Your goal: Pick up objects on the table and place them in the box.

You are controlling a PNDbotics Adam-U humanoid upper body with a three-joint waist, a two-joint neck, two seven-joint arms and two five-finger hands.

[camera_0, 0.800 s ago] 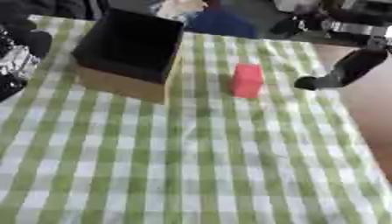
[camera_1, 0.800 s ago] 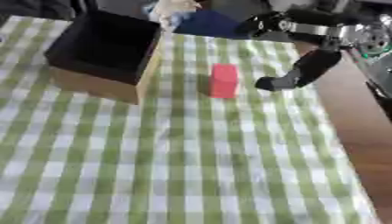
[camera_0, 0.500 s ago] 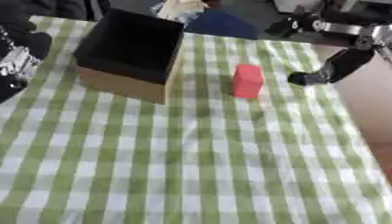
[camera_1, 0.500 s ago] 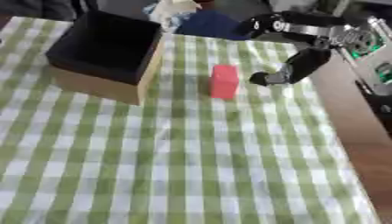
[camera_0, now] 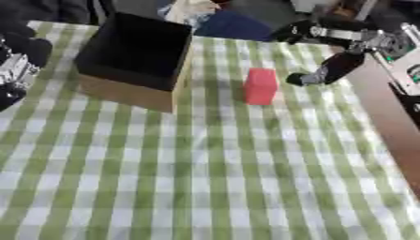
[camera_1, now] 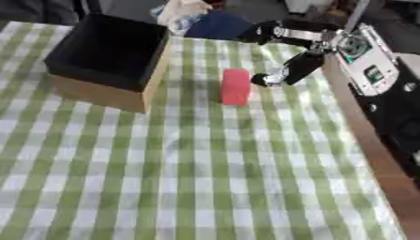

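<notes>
A red block stands upright on the green checked tablecloth, just right of the box. The box is open-topped, black inside with tan sides, and sits at the far left. My right hand reaches in from the upper right and hovers a short way to the right of the red block, apart from it; blur hides how its fingers stand. My left hand shows at the left edge beside the box, holding nothing that I can see.
The table's brown right edge runs down the right side. Dark clothing and a pale bundle lie beyond the far edge behind the box. The white panel at the right is part of my right hand.
My right hand has moved left and a little farther back, closing the gap to the red block. The block and box have not moved.
</notes>
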